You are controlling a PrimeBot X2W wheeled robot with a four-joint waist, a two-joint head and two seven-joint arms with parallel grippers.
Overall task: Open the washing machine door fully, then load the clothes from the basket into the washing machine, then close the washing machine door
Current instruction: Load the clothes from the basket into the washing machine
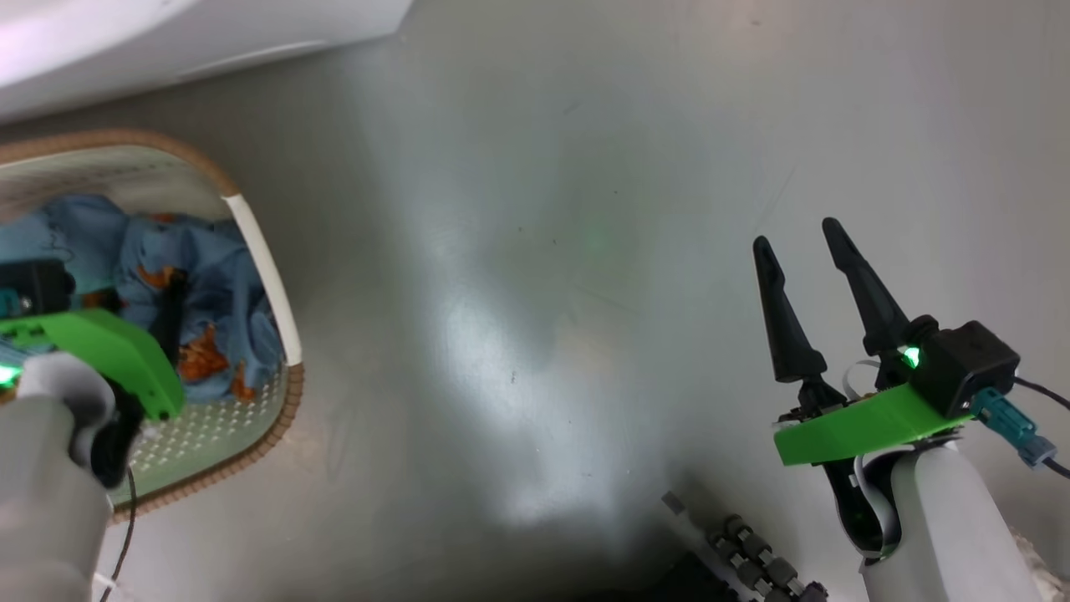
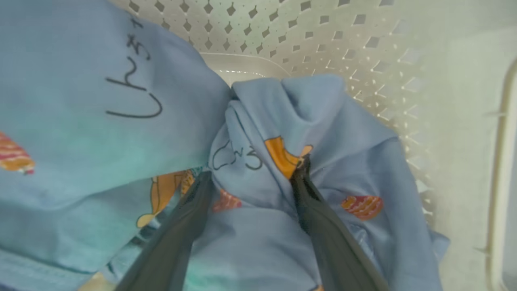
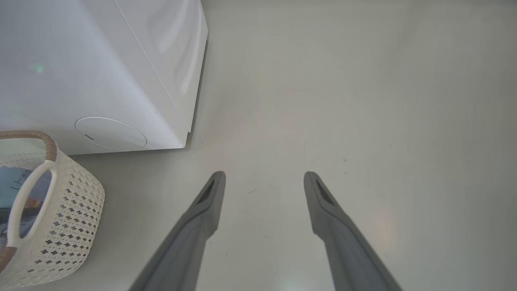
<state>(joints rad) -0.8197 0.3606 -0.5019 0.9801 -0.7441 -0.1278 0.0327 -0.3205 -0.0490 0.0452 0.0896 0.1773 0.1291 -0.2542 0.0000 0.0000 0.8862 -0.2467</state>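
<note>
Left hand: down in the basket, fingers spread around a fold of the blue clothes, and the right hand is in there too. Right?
Only the last part is wrong. The right hand is outside the basket, open over the floor, as the head view shows. The left hand does straddle the clothes.

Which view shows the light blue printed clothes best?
Left wrist view: the light blue printed clothes, close and sharp. Head view: partly hidden in the cream perforated basket. Right wrist: a glimpse through its handle.
</note>
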